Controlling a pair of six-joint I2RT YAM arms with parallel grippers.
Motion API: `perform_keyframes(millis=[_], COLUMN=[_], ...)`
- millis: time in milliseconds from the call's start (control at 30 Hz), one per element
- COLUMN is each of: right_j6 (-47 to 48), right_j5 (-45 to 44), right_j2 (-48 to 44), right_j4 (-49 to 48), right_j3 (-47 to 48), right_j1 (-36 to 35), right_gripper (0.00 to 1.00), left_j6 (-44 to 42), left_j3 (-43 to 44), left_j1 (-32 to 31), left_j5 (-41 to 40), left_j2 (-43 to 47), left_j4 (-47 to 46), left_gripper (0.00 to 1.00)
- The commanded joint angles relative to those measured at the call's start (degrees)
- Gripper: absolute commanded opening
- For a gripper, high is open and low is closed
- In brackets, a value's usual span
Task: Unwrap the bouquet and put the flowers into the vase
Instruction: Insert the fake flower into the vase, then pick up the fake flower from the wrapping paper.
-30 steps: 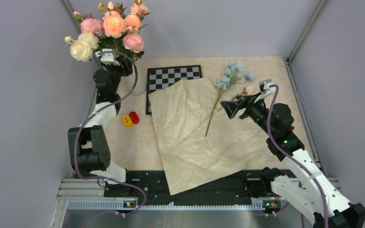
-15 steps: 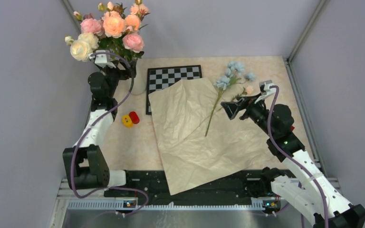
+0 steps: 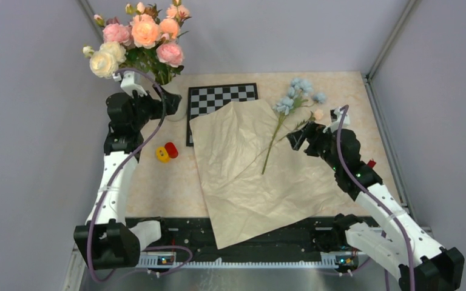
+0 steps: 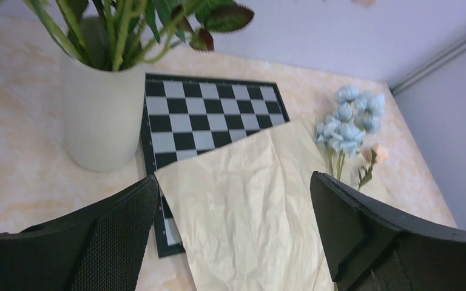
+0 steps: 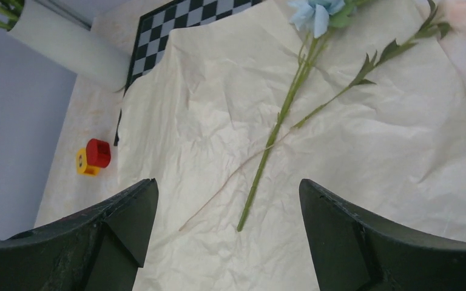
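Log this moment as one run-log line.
paper: unwrapped, lying flat | flowers: loose, stems on paper, not in vase | vase: holds roses | left gripper: open, empty, near vase | right gripper: open, empty, over stems

Pale lilac walls [image 3: 279, 30]; metal corner posts [image 3: 391, 36]; beige marbled tabletop [image 3: 164, 182]; even light.

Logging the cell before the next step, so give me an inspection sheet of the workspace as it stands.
Surface: beige table; wrapping paper spread flat, one corner over the chessboard.
Job's things: blue flowers lie loose at the paper's far right edge; white vase far left, holding roses.
Clutter: small red and yellow objects left of the paper.
Grippers: left gripper open, empty, near the vase; right gripper open, empty, over the paper.
Cables: purple cable along each arm.
Surroundings: grey walls, metal frame posts.
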State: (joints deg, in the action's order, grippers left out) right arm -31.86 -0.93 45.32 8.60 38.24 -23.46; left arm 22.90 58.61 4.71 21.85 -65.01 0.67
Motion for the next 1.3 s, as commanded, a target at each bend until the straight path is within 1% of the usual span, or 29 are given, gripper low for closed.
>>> perform_keyframes(millis=[0,67,167,200,333,467,533,567,600,767,1000,1267], right_j6=[-9.4,-11.6,-14.6,-15.7,-19.1,-20.7,-21.4,-21.5,-22.1,-24.7,-25.1,-26.0], right_j5=[-4.3,-3.8,-2.8,-2.4,-2.6,-3.6,-3.9,-4.6,-5.5,-9.5,-7.2,-6.8], right_j2=[4.1,7.5,12.9,14.8,22.7,30.0,33.3,34.6,35.5,38.5,44.2,49.2], right_j4=[-1.3,-3.9,-7.9,-10.9,-17.8,-22.2,-24.3,-25.4,-26.1,-34.5,-40.2,-45.9], right_j3=[-1.4,-1.9,-1.6,-1.6,-1.7,-1.0,-1.0,-1.1,-1.4,-5.5,-5.2,-4.8], right_j1=[0.5,0.5,0.5,0.5,0.5,0.5,0.5,0.5,0.5,0.5,0.7,0.9], right_gripper=[0.88,0.87,0.84,0.83,0.76,0.71,0.67,0.64,0.62,0.59,0.56,0.46], left_j6=[-4.4,-5.8,-7.5,-8.0,-8.4,-9.6,-10.5,-10.8,-11.2,-11.7,-11.5,-11.3], left_j3=[2.3,0.7,0.6,0.4,-1.3,-0.7,-1.1,-1.3,-1.5,-1.4,-1.9,-2.1], left_j1=[-0.9,-0.9,-0.9,-0.9,-1.2,-4.0,-4.4,-6.1,-6.8,-8.1,-8.4,-8.5], left_j5=[3.8,2.7,-0.2,-0.4,-1.3,-2.2,-3.2,-4.1,-5.1,-6.0,-6.1,-6.3], left_j2=[2.5,3.8,4.6,4.9,6.8,8.5,9.3,9.5,9.5,9.5,9.6,9.2], left_j4=[10.0,8.1,10.0,10.4,10.8,10.9,11.0,11.3,11.6,11.8,11.4,11.3], left_gripper=[0.99,0.99,0.99,0.99,0.99,0.99,0.99,0.99,0.99,0.99,0.99,0.99])
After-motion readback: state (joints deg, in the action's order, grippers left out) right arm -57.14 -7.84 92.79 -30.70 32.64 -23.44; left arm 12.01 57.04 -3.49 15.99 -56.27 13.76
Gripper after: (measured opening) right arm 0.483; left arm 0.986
